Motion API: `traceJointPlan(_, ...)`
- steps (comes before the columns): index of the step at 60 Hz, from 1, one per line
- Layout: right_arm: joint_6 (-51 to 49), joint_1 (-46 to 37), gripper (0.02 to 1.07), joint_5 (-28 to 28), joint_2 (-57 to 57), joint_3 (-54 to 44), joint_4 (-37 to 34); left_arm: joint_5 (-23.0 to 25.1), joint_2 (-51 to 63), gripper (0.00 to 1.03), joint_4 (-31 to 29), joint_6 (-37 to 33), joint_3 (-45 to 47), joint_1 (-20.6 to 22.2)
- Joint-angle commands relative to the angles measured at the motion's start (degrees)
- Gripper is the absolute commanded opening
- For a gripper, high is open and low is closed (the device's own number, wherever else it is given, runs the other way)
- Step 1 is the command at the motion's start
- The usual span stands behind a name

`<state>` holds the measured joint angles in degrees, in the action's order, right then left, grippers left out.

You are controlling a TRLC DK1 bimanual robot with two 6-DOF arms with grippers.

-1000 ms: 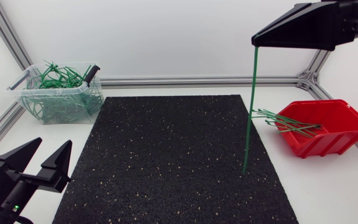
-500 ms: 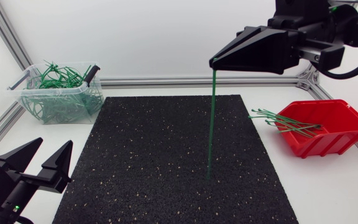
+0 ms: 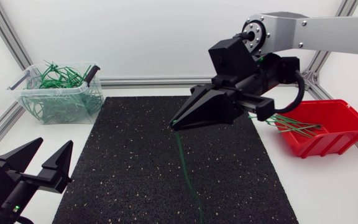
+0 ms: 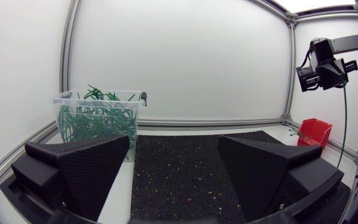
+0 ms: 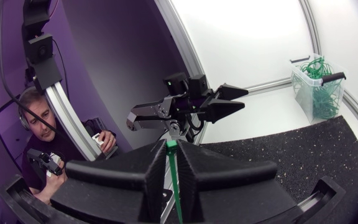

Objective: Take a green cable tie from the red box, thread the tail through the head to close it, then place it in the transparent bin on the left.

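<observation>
My right gripper [image 3: 176, 124] hangs over the middle of the black mat [image 3: 135, 155], shut on one end of a green cable tie [image 3: 187, 174]. The tie trails down from its tips toward the mat's front edge. In the right wrist view the tie [image 5: 174, 180] sits pinched between the fingers of the right gripper [image 5: 171, 146]. The red box [image 3: 328, 130] at the right holds several more green ties. At the back left stands the transparent bin [image 3: 61, 96], full of green ties. My left gripper [image 3: 41, 163] rests at the front left, open and empty.
Aluminium frame rails [image 3: 148, 81] run along the table's back and sides. The left wrist view shows the bin [image 4: 98, 121] ahead of the left gripper [image 4: 176, 174], and the red box [image 4: 314, 132] far off across the mat.
My right arm has swung from above the mat's right side leftward and down over the mat, carrying the tie. The tie hung straight before and now trails toward the front. The left arm stayed put.
</observation>
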<state>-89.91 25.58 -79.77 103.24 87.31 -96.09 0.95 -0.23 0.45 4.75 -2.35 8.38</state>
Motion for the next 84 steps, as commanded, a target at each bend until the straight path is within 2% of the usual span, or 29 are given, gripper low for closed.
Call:
traceJointPlan(1,-3.5,-1.3,0.16,-0.5,3.5,-1.4,-13.6,-0.2,0.1,1.00,-1.7,1.0,2.2,0.3)
traceJointPlan(11,-5.4,-4.1,0.16,0.1,7.0,0.0,-13.6,-0.2,0.1,1.00,-1.8,1.0,2.2,0.6)
traceJointPlan(31,-5.4,-3.4,0.15,0.2,6.0,1.1,-13.7,-0.7,-0.6,1.00,-0.3,2.5,2.3,3.4)
traceJointPlan(34,-5.2,-3.2,0.15,0.2,5.7,1.3,-13.7,2.9,-0.6,0.99,0.7,4.0,2.3,3.7)
traceJointPlan(37,-5.0,-3.0,0.15,0.2,5.5,1.5,-13.7,4.6,-0.6,0.98,1.0,4.3,2.1,3.7)
traceJointPlan(43,-4.3,-2.4,0.15,0.2,5.1,2.4,-13.8,10.0,-0.6,0.91,2.8,5.1,1.3,3.7)
traceJointPlan(47,-3.8,-2.0,0.15,0.2,4.7,3.1,-13.8,11.4,0.4,0.91,5.2,5.1,1.3,3.9)
traceJointPlan(49,-3.3,-1.9,0.15,0.2,4.6,3.6,-13.8,12.7,2.9,0.87,7.4,5.1,1.2,4.3)
traceJointPlan(60,-1.8,-0.9,0.15,0.1,3.7,5.5,-13.8,17.9,20.3,0.87,15.4,5.4,-3.8,7.0)
traceJointPlan(64,-1.8,-0.5,0.15,0.1,3.6,5.7,-13.8,22.3,27.2,0.87,15.5,5.4,-7.2,6.2)
traceJointPlan(65,-1.8,-0.5,0.15,0.1,3.5,5.9,-13.8,24.7,29.6,0.87,15.9,5.4,-8.4,5.4)
traceJointPlan(69,-1.5,-0.4,0.15,0.0,3.5,6.2,-13.8,28.3,32.7,0.87,17.5,5.7,-9.6,4.6)
traceJointPlan(70,-1.5,-0.3,0.15,0.1,3.5,6.4,-13.8,30.6,34.4,0.87,18.3,5.7,-10.3,4.6)
traceJointPlan(79,-1.4,-0.2,0.15,0.0,3.5,7.4,-13.8,38.1,41.0,0.87,20.9,5.7,-13.2,5.2)
traceJointPlan(84,-1.4,-0.6,0.15,0.0,3.9,8.3,-13.9,40.3,44.3,0.87,22.5,5.7,-15.0,6.2)
